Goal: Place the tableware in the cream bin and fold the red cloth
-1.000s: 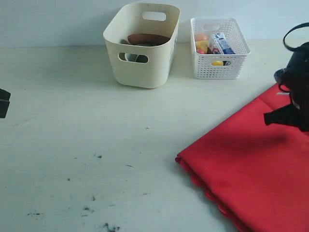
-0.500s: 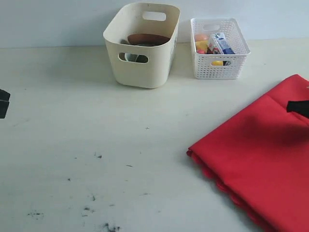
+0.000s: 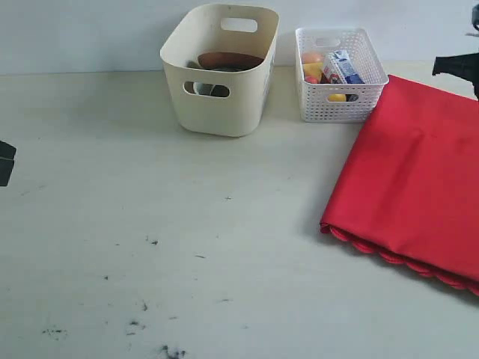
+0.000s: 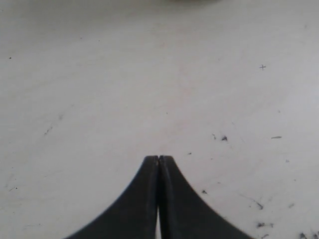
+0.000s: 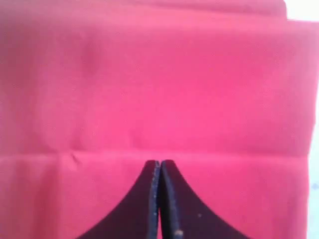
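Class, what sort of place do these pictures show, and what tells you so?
Probably a robot test bench, not a real kitchen: a bare, scuffed tabletop, a cream bin holding tableware, a white basket of food and a red cloth.

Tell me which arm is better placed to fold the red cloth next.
Right. The right gripper hangs shut over the red cloth, while the left gripper, also shut, is over bare table at the far side.
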Motion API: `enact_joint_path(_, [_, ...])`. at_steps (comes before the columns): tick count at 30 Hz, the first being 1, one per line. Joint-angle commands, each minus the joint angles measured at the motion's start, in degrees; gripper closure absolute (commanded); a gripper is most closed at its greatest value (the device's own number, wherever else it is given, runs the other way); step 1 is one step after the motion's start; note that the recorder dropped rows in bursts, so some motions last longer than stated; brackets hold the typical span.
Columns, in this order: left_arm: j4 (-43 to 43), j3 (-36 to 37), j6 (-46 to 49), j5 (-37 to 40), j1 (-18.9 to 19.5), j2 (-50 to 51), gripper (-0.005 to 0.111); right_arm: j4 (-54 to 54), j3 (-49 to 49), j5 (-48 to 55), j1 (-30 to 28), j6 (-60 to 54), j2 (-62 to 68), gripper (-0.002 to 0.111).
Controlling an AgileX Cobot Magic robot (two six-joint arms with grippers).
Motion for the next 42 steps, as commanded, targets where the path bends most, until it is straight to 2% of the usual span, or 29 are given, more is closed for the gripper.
enact_joint_path(1, [0.1, 0.2, 0.1, 0.0, 0.1, -0.3, 0.106, 2.4, 13.8, -1.4, 0.0, 5.3, -2.4, 0.108])
enact_joint_path(5, [-0.2, 0.2, 0.0, 0.0, 0.1, -1.2, 0.106, 1.0, 26.1, -13.7, -0.2, 12.3, -2.3, 0.108])
enact_joint_path(9, [0.1, 0.2, 0.2, 0.0, 0.1, -1.5, 0.106, -4.2, 21.9, -21.8, -0.9, 13.4, 0.9, 0.108])
enact_joint_path(13, [0.1, 0.2, 0.2, 0.0, 0.1, -1.5, 0.106, -6.0, 13.0, -20.6, -3.2, 11.1, 6.5, 0.108])
enact_joint_path(18, [0.1, 0.2, 0.0, 0.6, 0.1, -1.5, 0.106, -6.3, 0.3, -20.1, -4.2, -0.5, 12.9, 0.108])
enact_joint_path(24, [0.1, 0.2, -0.8, 1.8, 0.1, -1.5, 0.106, -5.8, -12.5, -19.5, -4.2, -1.4, 17.5, 0.108])
enact_joint_path(34, [0.0, 0.2, -6.1, 1.5, 0.1, -3.0, 0.106, -1.1, -19.1, -14.2, -4.2, -1.5, 16.0, 0.108])
enact_joint_path(38, [-1.4, 0.2, -7.6, -1.1, 0.1, -11.7, 0.106, 0.4, -19.1, -11.0, -4.2, -0.2, 10.6, 0.108])
enact_joint_path(42, [-7.8, 3.2, -7.5, -6.6, 0.1, -26.5, 0.106, 7.5, -17.8, -6.7, -4.1, -2.0, 5.5, 0.108])
